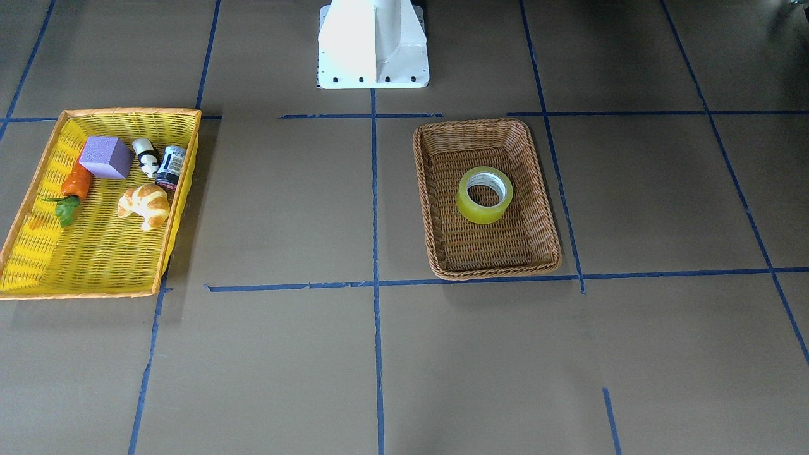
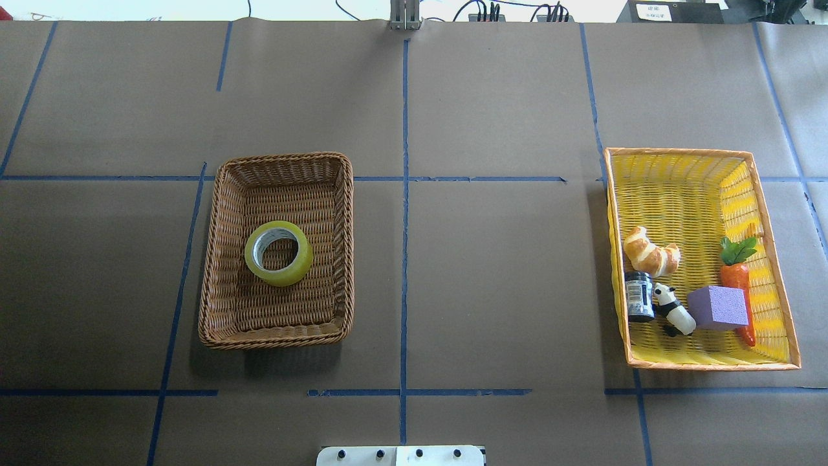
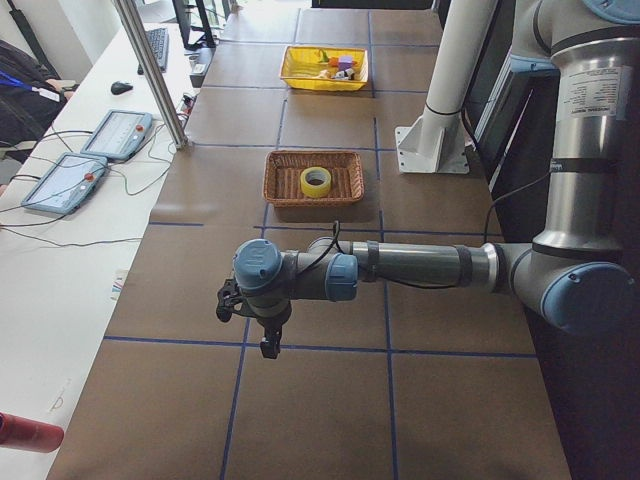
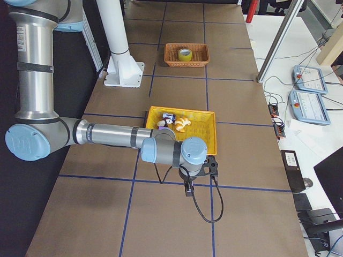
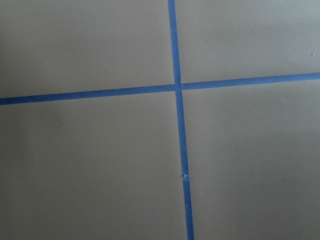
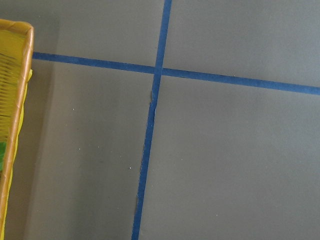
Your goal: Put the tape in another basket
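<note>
The yellow tape roll (image 1: 480,212) lies flat in the middle of the brown wicker basket (image 1: 493,272). It shows the same way in the overhead view, with the tape (image 2: 284,275) inside the basket (image 2: 272,340). My left gripper (image 3: 268,340) shows only in the exterior left view, hanging over bare table well short of the basket. My right gripper (image 4: 187,190) shows only in the exterior right view, just off the near edge of the yellow tray-basket (image 4: 182,111). I cannot tell whether either is open or shut. The left wrist view shows only table; the right one also shows the edge of the yellow tray-basket.
The yellow tray-basket (image 2: 679,152) holds a croissant (image 2: 650,254), a carrot (image 2: 737,278), a purple block (image 2: 718,307), a panda figure (image 2: 673,314) and a dark jar (image 2: 639,298). The white robot base (image 1: 373,44) stands at the table's edge. The tray-basket's edge (image 6: 15,100) shows in the right wrist view.
</note>
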Controlling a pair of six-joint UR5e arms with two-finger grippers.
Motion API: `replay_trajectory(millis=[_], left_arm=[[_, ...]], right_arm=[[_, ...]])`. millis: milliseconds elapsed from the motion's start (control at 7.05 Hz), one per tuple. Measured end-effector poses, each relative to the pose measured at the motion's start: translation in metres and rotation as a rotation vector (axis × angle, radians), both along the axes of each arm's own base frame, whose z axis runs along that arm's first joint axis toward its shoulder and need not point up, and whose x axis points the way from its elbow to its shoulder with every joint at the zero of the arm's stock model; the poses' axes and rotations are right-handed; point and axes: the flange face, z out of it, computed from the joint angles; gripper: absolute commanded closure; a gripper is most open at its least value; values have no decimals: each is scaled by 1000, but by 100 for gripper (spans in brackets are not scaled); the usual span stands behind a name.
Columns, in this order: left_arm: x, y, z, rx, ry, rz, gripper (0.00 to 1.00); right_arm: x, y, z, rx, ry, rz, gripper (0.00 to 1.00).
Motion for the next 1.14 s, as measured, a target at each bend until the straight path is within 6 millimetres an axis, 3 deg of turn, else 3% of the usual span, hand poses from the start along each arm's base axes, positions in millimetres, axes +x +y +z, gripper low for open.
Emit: replay_trajectory(millis=[426,1135], left_arm=[[-2,4,8,-8,-39,1,0],[-3,12,17,-19,-42,2,0]], right_arm=[[7,3,8,-18,-17,19,0],[15,-6,-11,9,-9,48,0]])
